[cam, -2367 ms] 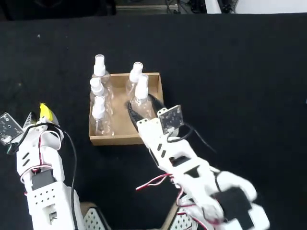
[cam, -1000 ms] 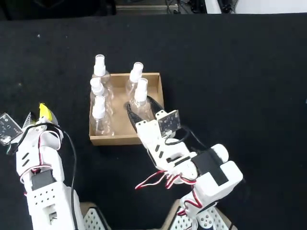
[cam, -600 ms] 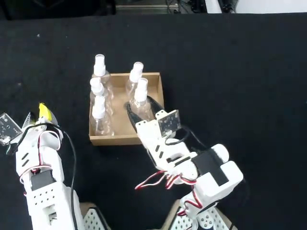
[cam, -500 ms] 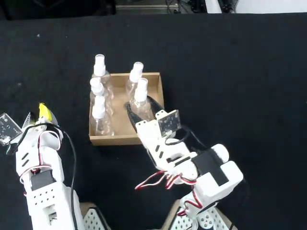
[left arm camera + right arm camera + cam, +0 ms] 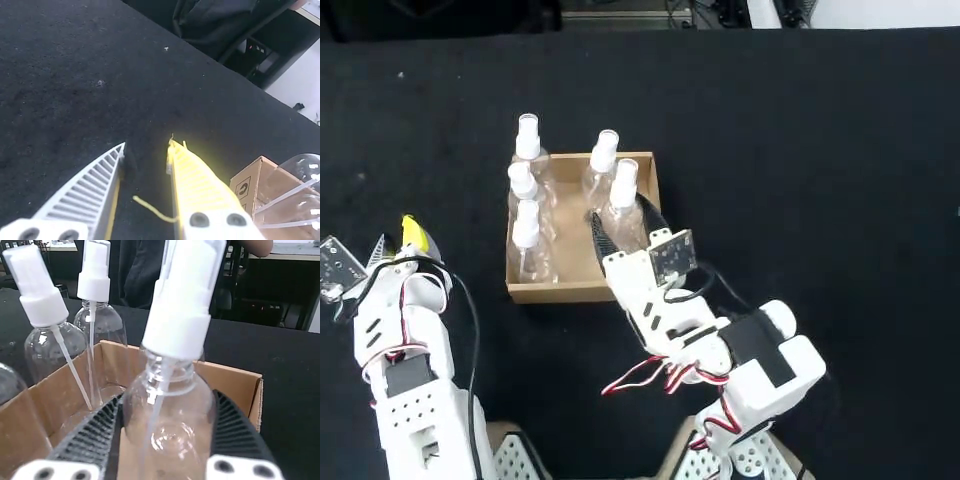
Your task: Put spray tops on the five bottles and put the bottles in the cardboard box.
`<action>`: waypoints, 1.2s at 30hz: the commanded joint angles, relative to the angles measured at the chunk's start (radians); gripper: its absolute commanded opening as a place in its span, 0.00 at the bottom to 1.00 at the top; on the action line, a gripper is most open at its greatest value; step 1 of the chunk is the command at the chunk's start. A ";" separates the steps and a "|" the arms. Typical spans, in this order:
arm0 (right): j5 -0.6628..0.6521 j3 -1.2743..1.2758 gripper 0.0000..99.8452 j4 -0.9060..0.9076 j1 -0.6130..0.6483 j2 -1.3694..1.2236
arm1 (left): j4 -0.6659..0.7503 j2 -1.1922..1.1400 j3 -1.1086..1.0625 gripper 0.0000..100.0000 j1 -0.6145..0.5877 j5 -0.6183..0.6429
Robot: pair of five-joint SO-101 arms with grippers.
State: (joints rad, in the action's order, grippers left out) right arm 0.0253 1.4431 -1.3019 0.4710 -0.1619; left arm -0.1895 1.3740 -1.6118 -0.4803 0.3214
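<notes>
The cardboard box point(image 5: 578, 265) lies left of centre on the black table. Three clear bottles with white spray tops stand along its left side point(image 5: 527, 232), and another stands at its far right corner point(image 5: 603, 160). My right gripper point(image 5: 624, 226) is opening around a fifth spray-topped bottle point(image 5: 621, 197) in the box's right half. In the right wrist view the black jaws stand open on both sides of this bottle point(image 5: 169, 412), which stands on the box floor. My left gripper point(image 5: 146, 149) hangs open and empty over the table, left of the box point(image 5: 252, 181).
The black cloth stretches bare to the right of and beyond the box. Both arm bases stand at the near edge, the left arm's body point(image 5: 405, 380) close to the box's near left corner. Dark furniture lines the table's far edge.
The bottle between my right gripper's jaws has shifted slightly right, toward the box's right wall. Earlier, the right arm's rear part drew back. The left arm has not moved.
</notes>
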 commanded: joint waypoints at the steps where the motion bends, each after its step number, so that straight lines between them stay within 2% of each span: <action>1: 0.003 -0.038 0.19 -0.029 0.012 0.004 | 0.025 0.020 0.007 0.12 -0.010 -0.002; 36: 0.009 -0.031 0.20 0.034 0.006 -0.001 | 0.025 0.020 0.007 0.12 -0.012 -0.002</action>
State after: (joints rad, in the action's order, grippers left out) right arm 0.0253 1.4415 -1.2789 0.4710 -0.1619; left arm -0.1895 1.3740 -1.6118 -0.4803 0.3214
